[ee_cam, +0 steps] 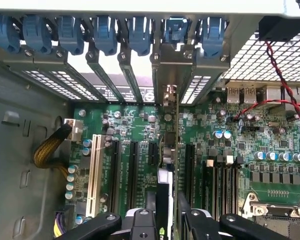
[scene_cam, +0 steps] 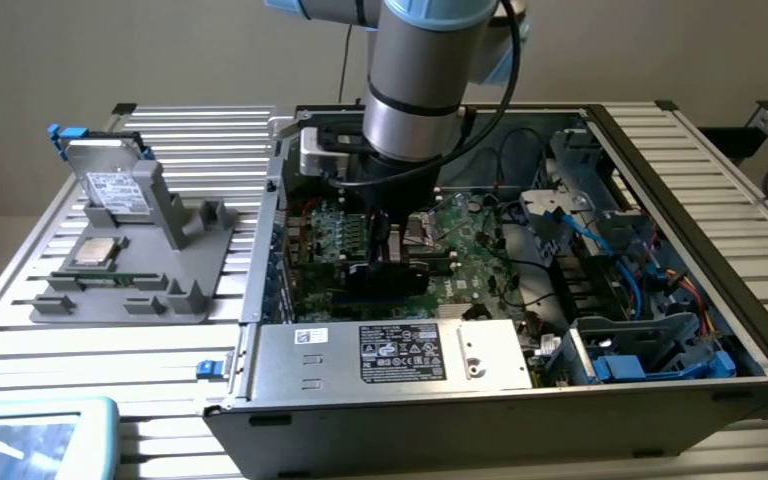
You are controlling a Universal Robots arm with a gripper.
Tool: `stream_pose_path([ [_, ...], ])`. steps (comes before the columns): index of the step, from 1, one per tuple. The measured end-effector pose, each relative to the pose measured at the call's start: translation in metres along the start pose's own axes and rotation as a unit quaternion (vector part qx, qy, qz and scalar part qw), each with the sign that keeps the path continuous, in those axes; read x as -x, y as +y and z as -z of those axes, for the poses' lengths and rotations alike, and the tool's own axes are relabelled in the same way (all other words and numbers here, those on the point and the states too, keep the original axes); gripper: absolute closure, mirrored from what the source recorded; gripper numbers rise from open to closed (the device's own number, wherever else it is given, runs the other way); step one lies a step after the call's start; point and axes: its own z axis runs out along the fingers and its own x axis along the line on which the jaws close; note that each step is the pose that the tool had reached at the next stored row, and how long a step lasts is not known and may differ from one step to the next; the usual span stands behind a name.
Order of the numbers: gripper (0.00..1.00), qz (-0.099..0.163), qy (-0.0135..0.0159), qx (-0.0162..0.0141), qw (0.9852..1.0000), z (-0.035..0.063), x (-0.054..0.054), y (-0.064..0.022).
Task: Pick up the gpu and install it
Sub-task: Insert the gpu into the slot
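In the wrist view the gpu (ee_cam: 166, 190) is seen edge-on, a thin card standing upright between my black fingers (ee_cam: 140, 226), which are shut on it. Its metal bracket (ee_cam: 170, 94) reaches toward the case's rear slot openings (ee_cam: 140, 90). The card hangs just over the green motherboard (ee_cam: 215, 150), between the long black expansion slots (ee_cam: 132, 170) and next to a short one (ee_cam: 152, 152). In the exterior view my gripper (scene_cam: 391, 255) is down inside the open computer case (scene_cam: 651, 200), with the dark gpu (scene_cam: 387, 285) under it; whether the card touches a slot I cannot tell.
Blue retention clips (ee_cam: 105, 32) line the rear slot openings. A white slot (ee_cam: 95, 175) and yellow cable bundle (ee_cam: 47, 152) lie beside the black slots. Outside the case, a grey stand (scene_cam: 131, 290) holds a silver hard drive (scene_cam: 115, 185) and a CPU chip (scene_cam: 95, 250). The power supply (scene_cam: 398, 352) fills the case's near side.
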Motion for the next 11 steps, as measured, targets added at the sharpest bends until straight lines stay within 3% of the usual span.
stream_pose_path([
  [2,0.73,0.000,-0.0002,-0.0026,1.0000,-0.0001,0.0000,-0.0001],
  [6,0.73,0.000,0.0000,-0.0049,1.0000,-0.0003,0.0000,0.0030],
  [11,0.73,0.000,-0.0007,-0.0055,1.0000,-0.0007,0.0001,0.0046],
])
